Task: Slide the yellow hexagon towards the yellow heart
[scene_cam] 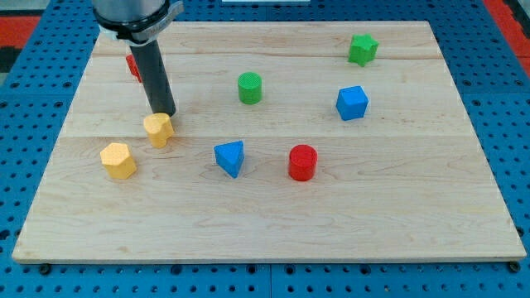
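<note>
Yellow hexagon [118,160] sits upright, chunky, apart from my tip [166,113]; no jaws fitted.

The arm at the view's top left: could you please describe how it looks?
It ends in a straight, smooth, black cylindrical rod, with my tip cut off blunt. Above the rod sits a wider, rounded, dark grey collar, cropped by the view's top edge. No cables, markings or labels show, and there are no fingers, only the rod.
</note>
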`<state>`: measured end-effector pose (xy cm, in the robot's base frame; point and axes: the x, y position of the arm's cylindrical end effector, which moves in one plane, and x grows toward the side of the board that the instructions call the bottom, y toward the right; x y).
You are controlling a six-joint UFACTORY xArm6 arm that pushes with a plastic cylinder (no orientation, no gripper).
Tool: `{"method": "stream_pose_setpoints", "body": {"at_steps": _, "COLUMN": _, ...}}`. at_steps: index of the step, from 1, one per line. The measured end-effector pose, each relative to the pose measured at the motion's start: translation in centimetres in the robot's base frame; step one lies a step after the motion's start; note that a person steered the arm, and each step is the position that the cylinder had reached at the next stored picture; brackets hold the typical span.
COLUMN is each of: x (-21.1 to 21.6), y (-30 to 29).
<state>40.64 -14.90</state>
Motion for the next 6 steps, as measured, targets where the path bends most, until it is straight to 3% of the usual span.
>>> {"method": "stream_pose_setpoints", "body": {"at_steps": 2, "x": 1.4, "y": -2.8}}
{"method": "stream_pose_setpoints", "body": {"at_steps": 3, "x": 2.4, "y": -7.7}}
{"method": "stream_pose_setpoints", "body": {"at_steps": 4, "x": 6.4, "y": -11.6}}
{"method": "stream_pose_setpoints", "body": {"at_steps": 5, "x": 11.2, "y": -11.8}}
{"method": "stream_pose_setpoints", "body": {"at_steps": 6, "x": 17.0, "y": -7.9}}
